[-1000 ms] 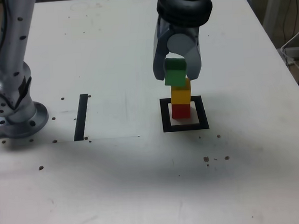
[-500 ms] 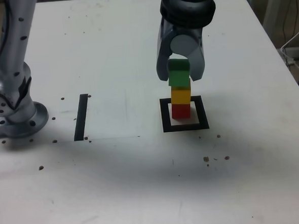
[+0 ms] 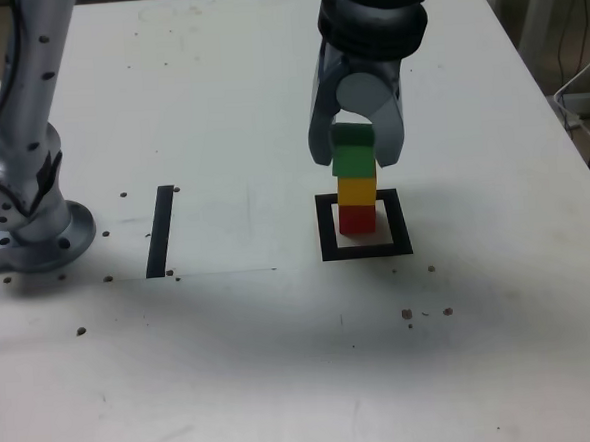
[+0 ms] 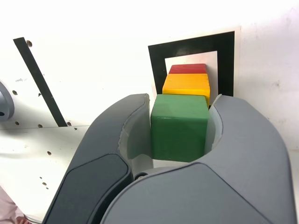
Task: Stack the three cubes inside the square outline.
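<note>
3 cubes were in play: my gripper was clenched on the green cube, just over the yellow cube and red cube stacked in the square outline, mid-tabletop. I judged them light, rigid, smooth; flat opposite sides gave the surest hold.

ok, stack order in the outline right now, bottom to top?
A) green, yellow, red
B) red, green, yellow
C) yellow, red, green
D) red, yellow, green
D: the red cube sits at the bottom inside the square outline, the yellow cube is on it, and the green cube is on top, clamped in the gripper.
</note>
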